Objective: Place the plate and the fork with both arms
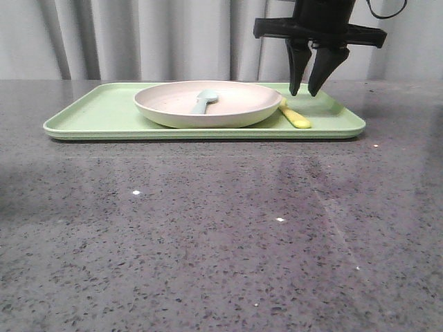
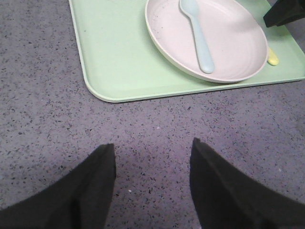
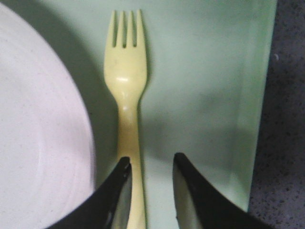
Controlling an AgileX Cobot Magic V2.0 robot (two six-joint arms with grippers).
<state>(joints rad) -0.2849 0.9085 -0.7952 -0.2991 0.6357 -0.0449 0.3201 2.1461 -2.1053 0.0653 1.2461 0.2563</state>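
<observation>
Lying flat on the green tray (image 1: 97, 114) just beside the plate (image 1: 208, 104), the yellow fork (image 3: 126, 105) has its handle below the right gripper (image 3: 150, 183)'s slightly parted, empty jaws, while the left gripper (image 2: 152, 183) hangs open over bare countertop (image 1: 208, 242).

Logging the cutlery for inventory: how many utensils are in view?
2. The pale spoon lies in the plate; the yellow fork lies on the green tray beside the plate, under the right pincer. None seems hidden.
</observation>
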